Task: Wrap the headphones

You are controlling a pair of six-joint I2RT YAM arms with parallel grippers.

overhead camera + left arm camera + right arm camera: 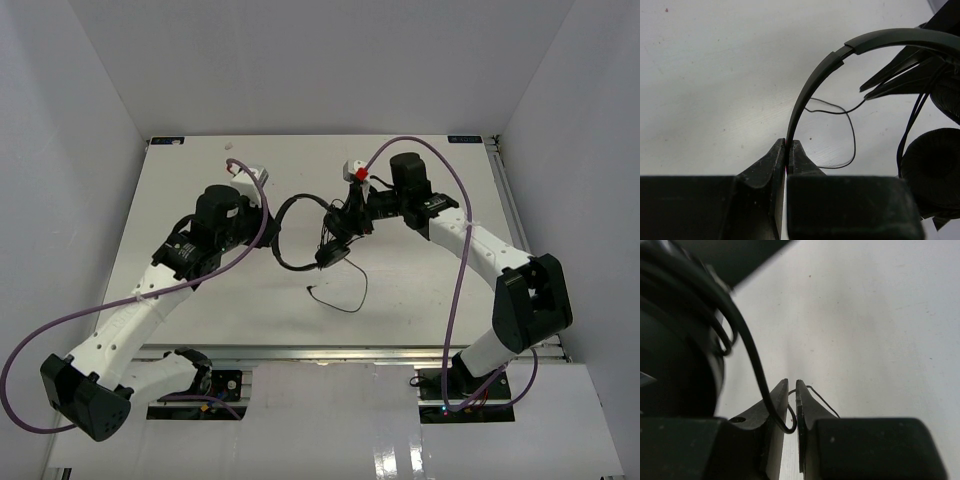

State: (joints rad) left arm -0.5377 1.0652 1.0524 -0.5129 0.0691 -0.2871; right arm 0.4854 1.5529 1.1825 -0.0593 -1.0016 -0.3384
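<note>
The headphones (329,255) hang between the two arms over the middle of the white surface (420,290). The left claw (788,150) is clenched on the thin headband (810,95), pinching its middle between both fingertips, and from there the band arcs up and across toward the right arm. One round padded earcup (932,172) dangles at the far end of that arc, just beside the right arm's wrist. The right claw (792,402) is squeezed almost fully together on the cord (752,355), which drops in a dark curve from the earcup side and hooks through the narrow slit between the fingers. Past that pinch, the rest of the cord lies in a loose curl on the surface toward the near edge, ending in the small plug (312,291).
</note>
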